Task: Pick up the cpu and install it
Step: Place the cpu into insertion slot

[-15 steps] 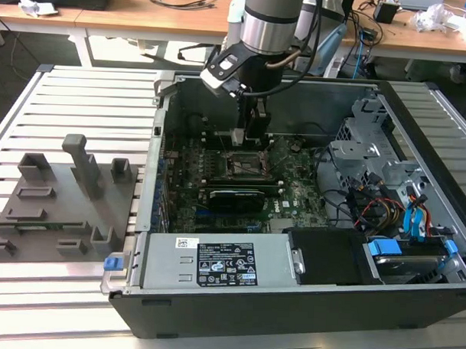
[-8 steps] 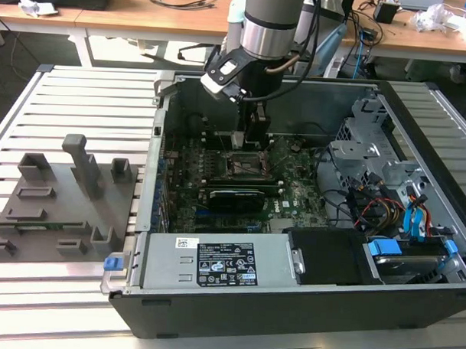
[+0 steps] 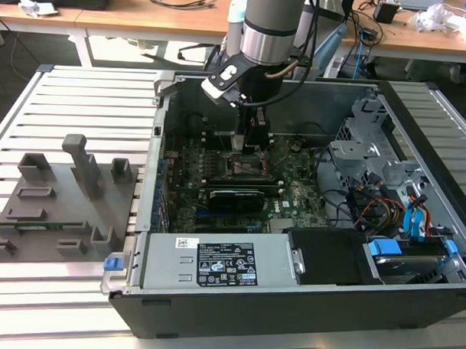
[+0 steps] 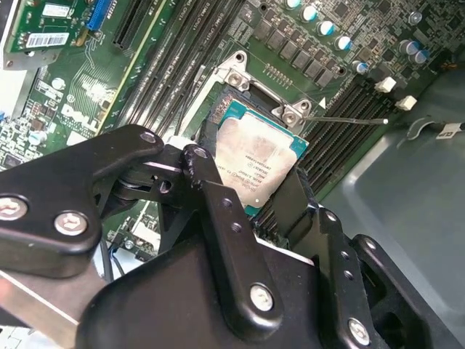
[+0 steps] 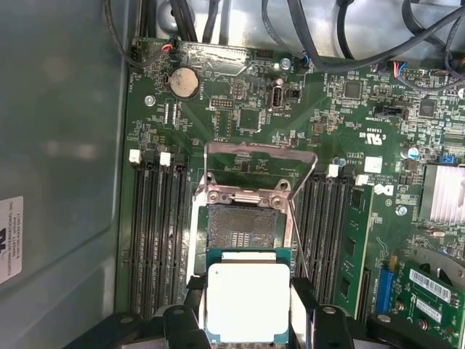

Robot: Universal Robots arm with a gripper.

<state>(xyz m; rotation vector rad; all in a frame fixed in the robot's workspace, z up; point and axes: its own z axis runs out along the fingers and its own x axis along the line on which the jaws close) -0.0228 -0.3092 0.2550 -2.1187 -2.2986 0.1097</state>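
Black two-finger gripper [image 5: 247,314] clamps the flat square silvery cpu [image 5: 248,291] by opposite edges, just beside the open metal-framed motherboard socket [image 5: 243,224]. In the exterior view the gripper sits at the socket's 12 o'clock. Install step, I'd say; seating calls for the chip square and level over the socket.

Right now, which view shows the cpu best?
First wrist view: the cpu sits square-on between the gripper fingers. Second wrist view shows it obliquely, partly behind the gripper. Exterior view gives the gripper over the motherboard.
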